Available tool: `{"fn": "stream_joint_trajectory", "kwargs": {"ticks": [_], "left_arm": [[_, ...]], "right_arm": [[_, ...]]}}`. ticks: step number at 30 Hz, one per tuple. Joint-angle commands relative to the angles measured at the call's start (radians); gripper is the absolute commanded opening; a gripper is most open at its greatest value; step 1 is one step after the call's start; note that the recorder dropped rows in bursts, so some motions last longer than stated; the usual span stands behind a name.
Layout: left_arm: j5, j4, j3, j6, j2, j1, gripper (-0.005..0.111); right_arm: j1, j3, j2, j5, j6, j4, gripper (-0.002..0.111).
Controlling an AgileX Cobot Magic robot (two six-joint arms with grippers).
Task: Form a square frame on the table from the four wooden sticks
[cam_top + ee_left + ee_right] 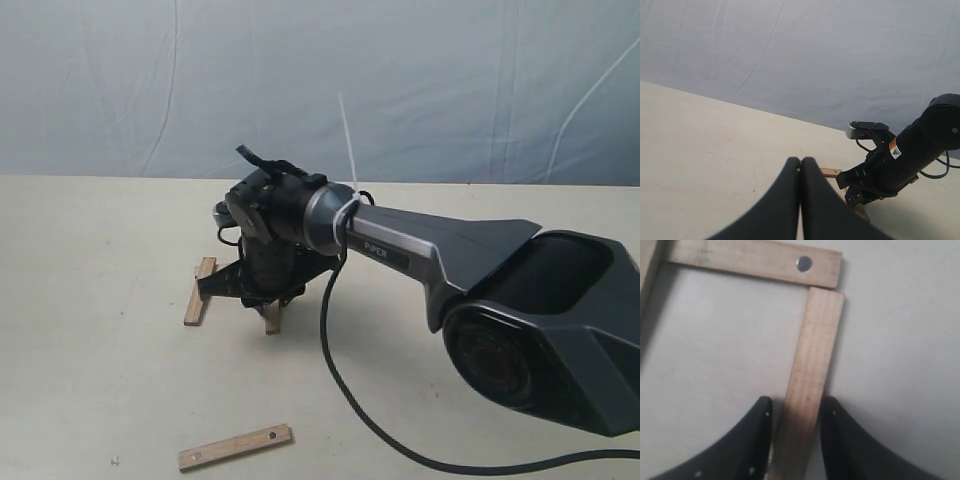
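Note:
My right gripper [795, 402] is down on the table [90, 390], its fingers straddling a plain wooden stick [812, 355] with a thin gap on one side; it is open. That stick's far end butts against a holed stick [755, 262], making a corner. A third stick [646, 285] shows at the frame edge. From outside, the right gripper [262, 298] covers most of the frame; the side stick [200, 290] and the plain stick's end [272, 322] show. A second holed stick [236, 446] lies loose near the front. My left gripper [801, 164] hovers shut and empty.
The right arm [450, 250] stretches from the right across the table, with its black cable [345, 390] trailing over the surface. A wrinkled blue-grey cloth [320, 80] hangs behind the table. The left wrist view shows the right gripper [880, 175] and a stick end [831, 172].

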Motion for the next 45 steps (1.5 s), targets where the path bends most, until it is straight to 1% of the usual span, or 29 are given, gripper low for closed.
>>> {"fn": "stream_joint_trajectory", "kwargs": {"ticks": [1,13,14,15,18,23,26,32,36,45], "left_arm": [[0.004,-0.010,0.005,0.000,-0.005,-0.009,0.000],[0.004,-0.010,0.005,0.000,-0.005,-0.009,0.000],[0.004,-0.010,0.005,0.000,-0.005,-0.009,0.000],[0.004,-0.010,0.005,0.000,-0.005,-0.009,0.000],[0.004,-0.010,0.005,0.000,-0.005,-0.009,0.000],[0.004,-0.010,0.005,0.000,-0.005,-0.009,0.000],[0.003,-0.011,0.005,0.000,-0.005,-0.009,0.000],[0.003,-0.018,0.005,0.000,-0.005,-0.009,0.000],[0.003,-0.018,0.005,0.000,-0.005,-0.009,0.000],[0.003,-0.023,0.005,0.000,-0.005,-0.009,0.000]], "right_arm": [[-0.003,-0.006,-0.003,0.015,0.004,0.009,0.034],[-0.003,-0.006,0.028,0.032,0.004,0.044,0.034],[-0.003,-0.006,0.030,0.032,0.004,0.044,0.031],[-0.003,-0.008,0.032,0.029,0.004,0.044,0.026],[-0.003,-0.017,0.024,0.018,0.004,0.042,-0.002],[-0.003,-0.065,-0.003,0.068,0.076,-0.006,-0.001],[0.001,-0.078,-0.014,0.067,0.123,-0.022,-0.001],[0.009,-0.078,-0.022,0.007,0.241,-0.067,-0.001],[0.009,-0.078,-0.008,-0.056,0.302,-0.063,-0.001],[0.009,-0.078,0.033,-0.066,0.319,-0.089,-0.001]]}}
